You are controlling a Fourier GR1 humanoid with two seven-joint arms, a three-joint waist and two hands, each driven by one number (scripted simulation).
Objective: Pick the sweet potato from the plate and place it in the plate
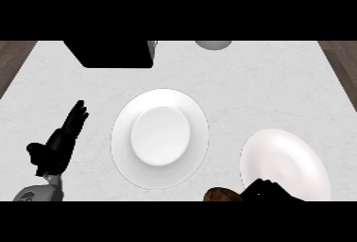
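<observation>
A large white plate (159, 138) lies in the middle of the counter with nothing on it. A second white plate (286, 160) lies at the lower right. The brown sweet potato (222, 194) shows at the view's lower edge, just left of that second plate, partly cut off. My right hand (268, 191) is at the bottom right, right beside the sweet potato and over the plate's near rim; most of it is out of view. My left hand (61, 142) rests open at the left, fingers straight, pointing up the counter.
A black boxy object (115, 53) stands at the counter's far left. A grey rounded object (213, 44) sits at the far edge near the middle. Dark wood floor (14, 61) shows beyond the counter's left and right sides.
</observation>
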